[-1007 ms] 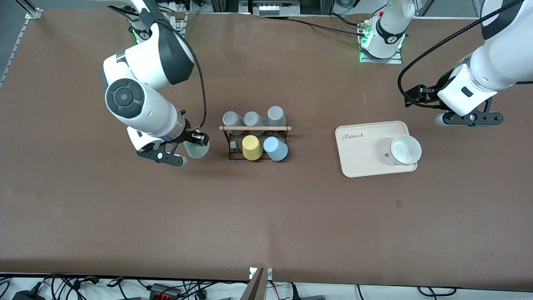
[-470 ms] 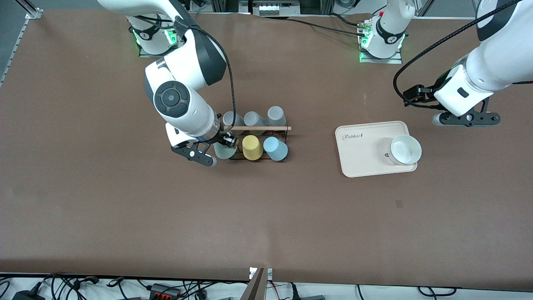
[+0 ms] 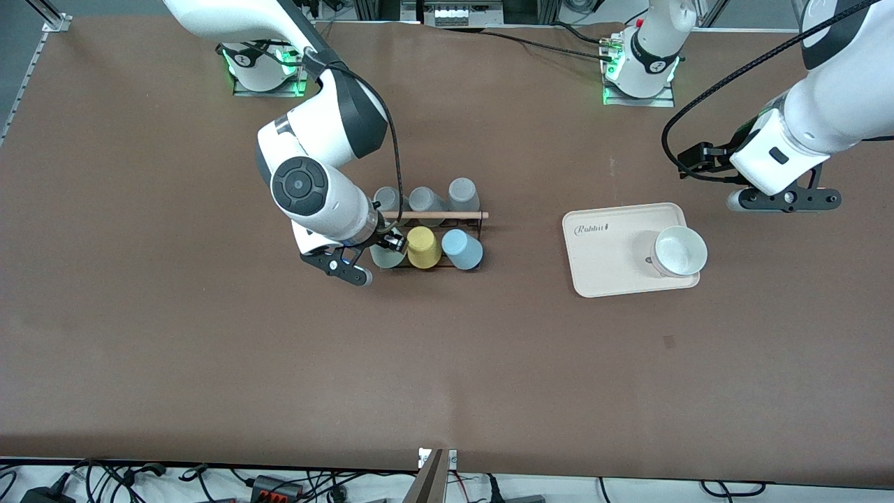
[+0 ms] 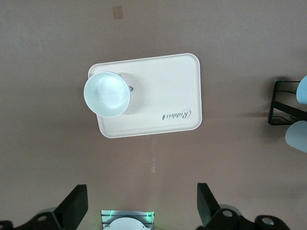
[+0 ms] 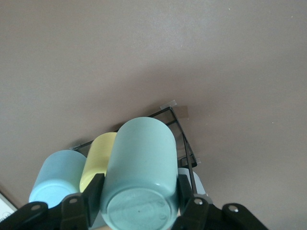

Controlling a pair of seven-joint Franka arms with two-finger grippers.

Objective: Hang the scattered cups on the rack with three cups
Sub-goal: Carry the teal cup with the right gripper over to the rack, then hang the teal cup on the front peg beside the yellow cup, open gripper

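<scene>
Right pincer point(image 3: 378, 253) pinching the mint cup point(image 5: 139, 177) over the rack point(image 3: 472, 222), nine o'clock of the yellow tumbler point(image 3: 422, 248); next, lower onto peg. Left pincer point(image 4: 141, 203) spread, waiting.

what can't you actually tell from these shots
- Front view: whether the pale mint green plastic tumbler sits on a peg of the black wire rack; the right end effector and its arm cover it.
- Right wrist view: the mint tumbler is in the lower middle of the frame, hiding the peg.
- Left wrist view: the rack is cut off by the edge.
</scene>
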